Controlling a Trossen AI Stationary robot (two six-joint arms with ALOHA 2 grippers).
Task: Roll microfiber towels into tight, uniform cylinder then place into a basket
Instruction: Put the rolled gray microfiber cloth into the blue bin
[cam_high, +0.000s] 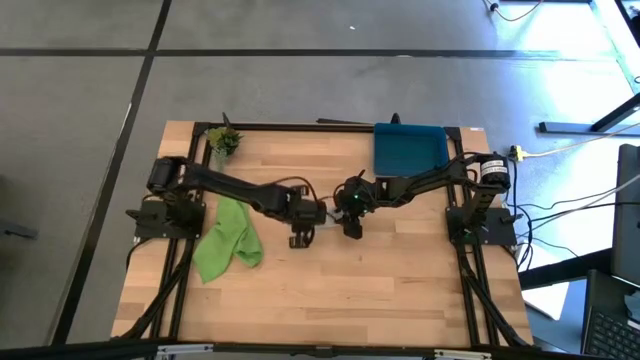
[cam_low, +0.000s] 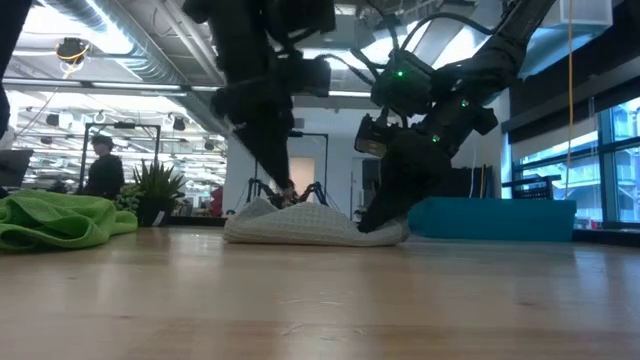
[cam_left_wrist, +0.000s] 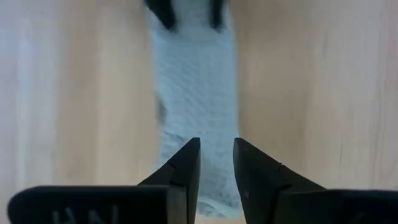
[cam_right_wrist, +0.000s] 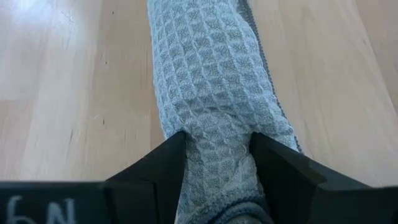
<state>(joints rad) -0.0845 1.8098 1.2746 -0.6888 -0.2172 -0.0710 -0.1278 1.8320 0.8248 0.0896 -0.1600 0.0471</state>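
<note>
The light grey microfiber towel lies on the table's middle as a long, loosely rolled strip. My right gripper is shut on its right end. My left gripper hangs open just above the towel's left end, fingers pointing down, nothing between them. The lime green towel lies crumpled at the table's left, resting flat on the wood. The dark-blue basket stands at the far right edge. My right gripper pinches the grey towel's right end between its two fingers, several rolled layers bunched in the gap. The fingers slant down from the table's right side and lie along the roll. The towel rests on the table along its whole length.
A small green potted plant stands at the far left corner. Bare wood lies between the grey towel and the table's near edge. A person shows in the room behind the table.
</note>
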